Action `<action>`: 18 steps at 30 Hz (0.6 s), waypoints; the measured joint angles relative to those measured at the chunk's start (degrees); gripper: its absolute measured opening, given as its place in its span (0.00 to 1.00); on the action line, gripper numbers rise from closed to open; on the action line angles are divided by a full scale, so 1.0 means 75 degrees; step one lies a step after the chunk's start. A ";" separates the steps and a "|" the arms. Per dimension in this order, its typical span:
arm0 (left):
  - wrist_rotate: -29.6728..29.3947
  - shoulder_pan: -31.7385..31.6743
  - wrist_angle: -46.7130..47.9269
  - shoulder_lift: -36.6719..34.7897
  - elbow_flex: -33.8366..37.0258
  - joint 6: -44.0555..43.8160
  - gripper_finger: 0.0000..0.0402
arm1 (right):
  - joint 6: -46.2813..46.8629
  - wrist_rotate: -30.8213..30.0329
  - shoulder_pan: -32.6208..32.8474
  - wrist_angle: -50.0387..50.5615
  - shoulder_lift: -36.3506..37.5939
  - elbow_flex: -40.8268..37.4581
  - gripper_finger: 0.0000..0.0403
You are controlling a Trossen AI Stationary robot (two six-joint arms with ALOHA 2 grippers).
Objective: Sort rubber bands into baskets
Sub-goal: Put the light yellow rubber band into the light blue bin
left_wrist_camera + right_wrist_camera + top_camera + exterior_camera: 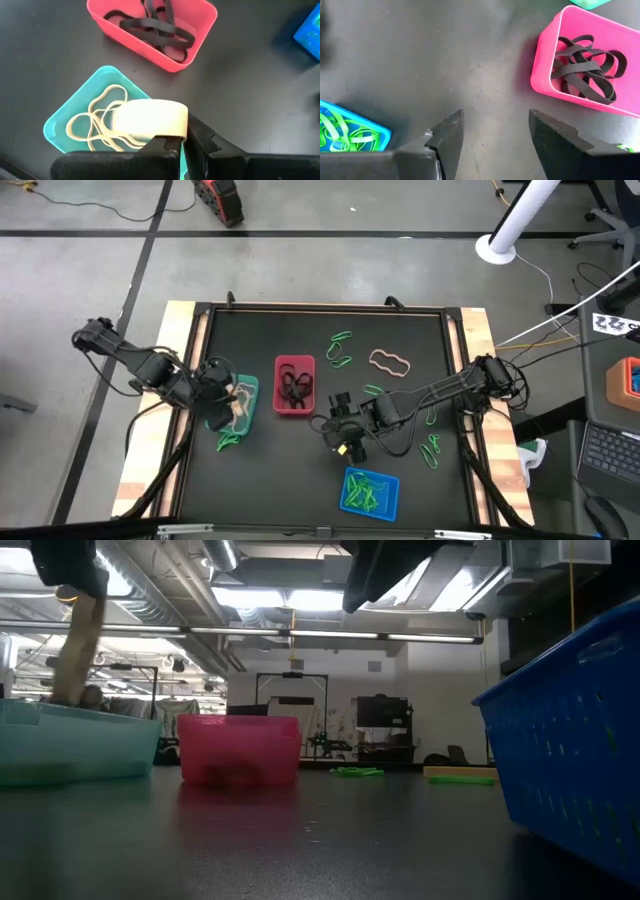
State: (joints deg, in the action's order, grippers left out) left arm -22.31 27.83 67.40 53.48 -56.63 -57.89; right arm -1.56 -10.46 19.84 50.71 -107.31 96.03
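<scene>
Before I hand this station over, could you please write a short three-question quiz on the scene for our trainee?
1. True or false: the red basket holds black bands.
2. Which basket is the left gripper over? A) teal B) blue C) red
3. Fill in: the tan band on the mat lies on the ____ arm's side.

Key:
1. True.
2. A: it is over the teal basket, holding a tan band above the tan bands already inside. The right gripper is open over bare mat, between the red and the blue basket.
3. Right.
</scene>
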 joint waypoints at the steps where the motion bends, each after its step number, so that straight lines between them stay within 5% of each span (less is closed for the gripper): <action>1: 0.0036 0.0000 0.0002 0.0031 -0.0001 -0.0005 0.01 | 0.0000 0.0000 0.0003 -0.0003 0.0000 0.0000 0.55; 18: 0.0118 0.0000 0.0204 0.0926 -0.0001 0.0115 0.06 | -0.0003 0.0000 0.0000 -0.0008 -0.0003 0.0000 0.55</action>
State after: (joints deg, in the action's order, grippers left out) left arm -21.43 27.83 68.93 60.42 -56.64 -57.04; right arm -1.58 -10.46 19.84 50.65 -107.33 96.03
